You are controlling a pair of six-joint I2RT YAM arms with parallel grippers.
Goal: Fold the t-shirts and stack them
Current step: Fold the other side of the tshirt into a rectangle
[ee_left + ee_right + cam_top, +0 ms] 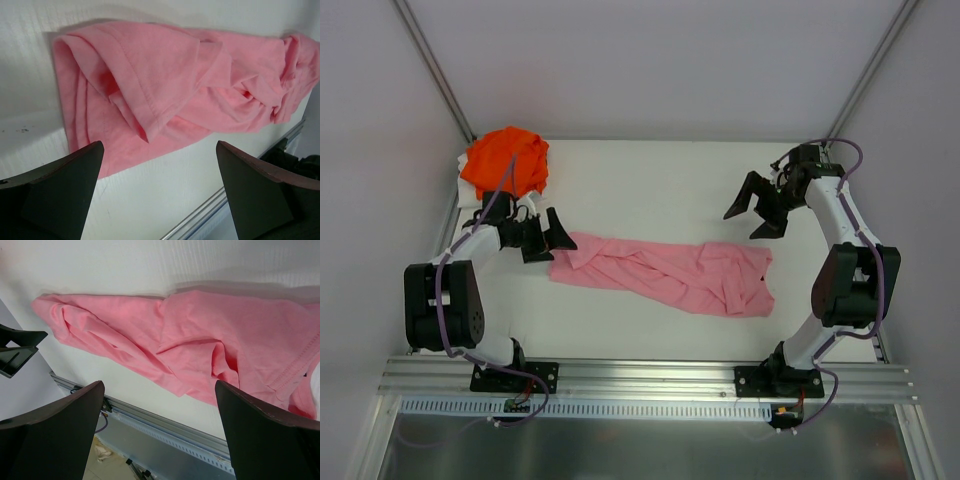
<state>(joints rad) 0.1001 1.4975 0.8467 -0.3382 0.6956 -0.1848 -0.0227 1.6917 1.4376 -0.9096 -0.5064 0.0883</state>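
Spreading the pink t-shirt flat looks like the step in hand. Doing it well means gripping hem or shoulder corners, not the twisted middle. At far left the orange t-shirt sits bunched in the back corner of the bench. The left pincer, open and empty, hovers just beside the pink t-shirt's left end, wrist turned rightward. The garment lies roped across mid-bench. The right pincer, also open and empty, hangs raised beyond the right end, apart from the cloth.

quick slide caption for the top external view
Left gripper and right gripper, both open, flank a crumpled pink t-shirt on the white table; orange t-shirt bunched at the far left corner.
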